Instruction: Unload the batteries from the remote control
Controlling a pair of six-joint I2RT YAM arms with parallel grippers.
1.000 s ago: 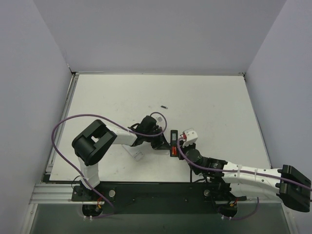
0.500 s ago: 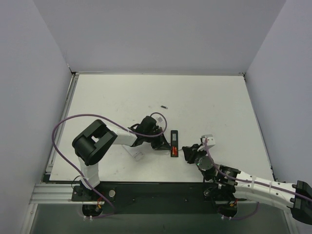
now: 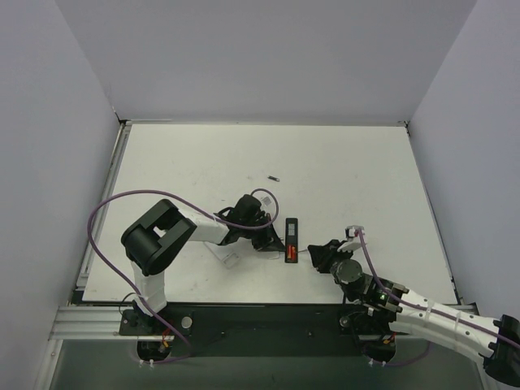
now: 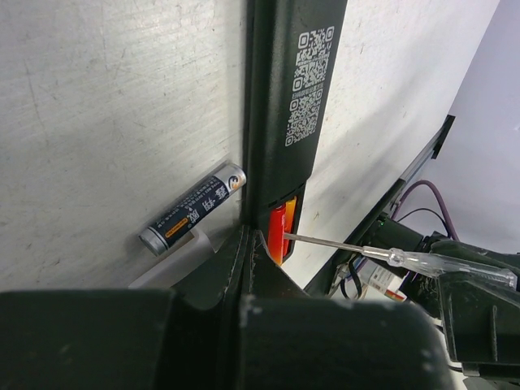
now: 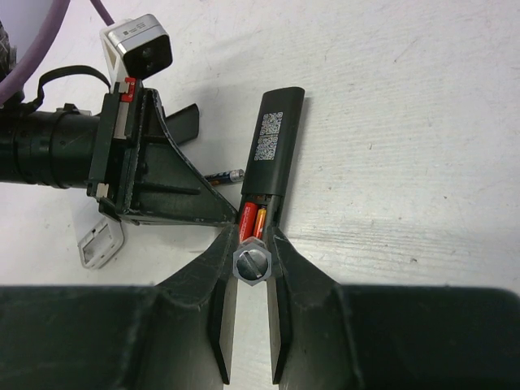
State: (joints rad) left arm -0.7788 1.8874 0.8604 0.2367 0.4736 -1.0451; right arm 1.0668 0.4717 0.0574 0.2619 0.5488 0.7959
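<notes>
The left end effector [image 3: 268,238] lies low on the worktop [image 3: 349,171]. Its two fingers are pressed together with nothing between them. In the top view its tip touches the 9 o'clock side of the remote control [image 3: 291,237], close to the remote's 6 o'clock end. The right end effector [image 3: 318,253] is at about 4 o'clock from the remote and is closed on a screwdriver [image 4: 410,260] with a clear handle.

The worktop is white and has some small scratches. The remote control is near its middle, a little toward 6 o'clock. It lies flat with its long axis from 12 to 6 o'clock. Its back faces up, with a printed code label on it, and the battery recess at the 6 o'clock end is uncovered.

The thin shaft of the screwdriver reaches to this recess, and its tip touches the batteries [image 5: 247,221] there. They are inside the recess, one red and one more orange, side by side. A dark battery [image 4: 192,210] with silver ends lies loose on the worktop just beside the remote's 9 o'clock edge.
</notes>
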